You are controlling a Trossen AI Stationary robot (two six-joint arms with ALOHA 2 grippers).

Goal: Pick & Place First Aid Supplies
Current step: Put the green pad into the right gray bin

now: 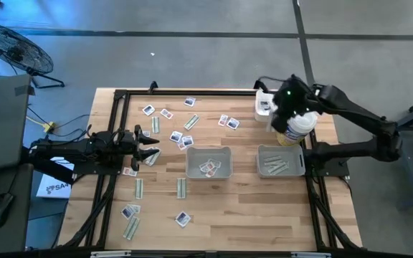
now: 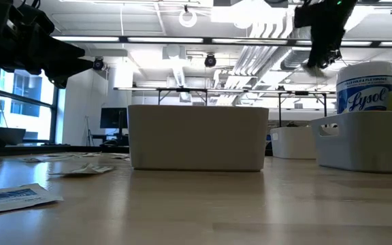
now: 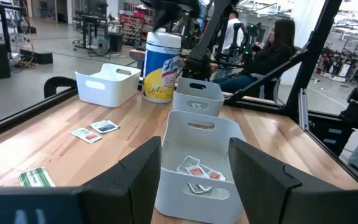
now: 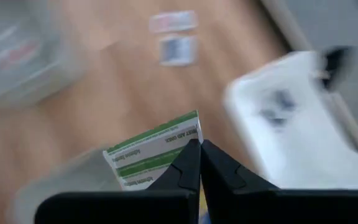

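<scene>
Fig. legend, both arms. Your right arm reaches in from the right edge, elbow bent, wrist held high over the far-right part of the surface (image 1: 249, 215). Right gripper (image 4: 200, 144) hangs above the white bottle (image 1: 297, 126), just far of the right grey tray (image 1: 281, 162); its fingers (image 4: 187, 168) are pressed together w/ a green-striped strip packet (image 4: 154, 155) pinched at the tips. Strip packets already lie in that tray.

Your left arm lies level along the left edge, pointing right. Left gripper (image 1: 149, 145) sits well above the surface, fingers (image 3: 143, 173) spread wide, nothing between them; it faces the middle grey tray (image 1: 209, 162), which holds a few squarish white packets (image 3: 195, 169).

Remaining first aid supplies (image 1: 165, 115) lie scattered on the surface: squarish packets mostly far-centre, strips near-left. A small white bin (image 1: 264, 105) stands at the far edge beside the bottle.
</scene>
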